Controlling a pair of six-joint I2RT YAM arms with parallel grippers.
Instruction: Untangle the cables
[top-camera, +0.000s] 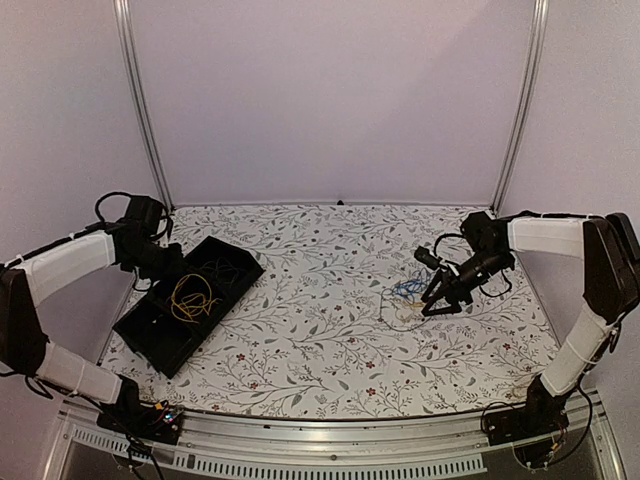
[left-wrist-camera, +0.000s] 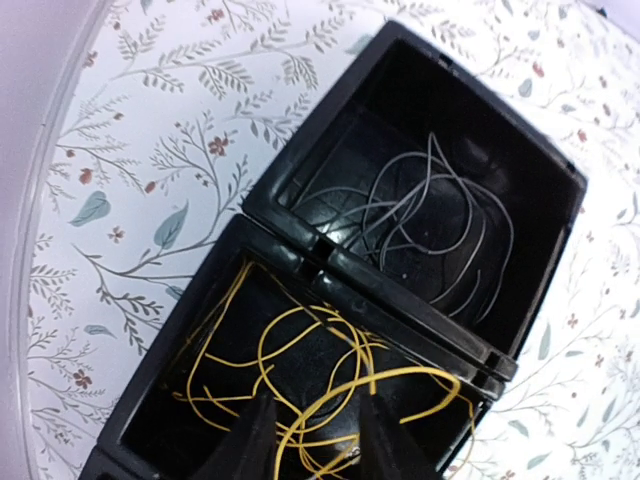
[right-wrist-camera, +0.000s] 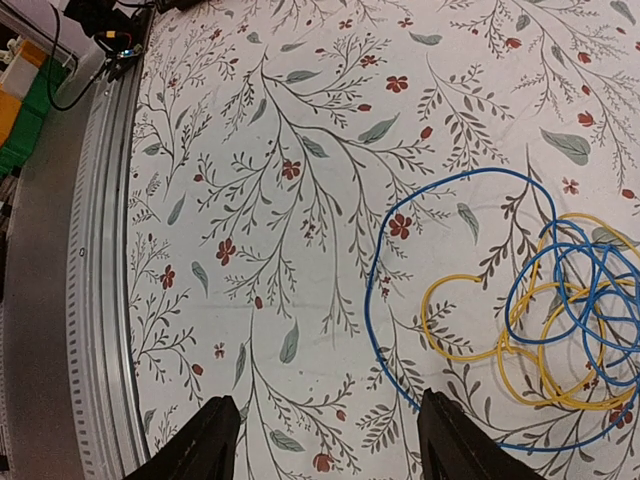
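Top view: a black tray (top-camera: 150, 335) lies diagonally at the left, with yellow cable (top-camera: 192, 298) looped in its middle compartment. A faint blue-and-yellow tangle (top-camera: 405, 297) lies right of centre beside the right gripper (top-camera: 437, 308).
Left wrist: the left gripper (left-wrist-camera: 315, 412) stands narrowly parted over yellow strands. The dark cable (left-wrist-camera: 430, 225) shows plainly in the neighbouring compartment.
Right wrist: the jaws are wide and empty, and the tangle runs off the right edge.

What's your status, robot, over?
Left fingers parted over yellow wire in tray. Right fingers open above blue-yellow tangle. Nothing in the way.
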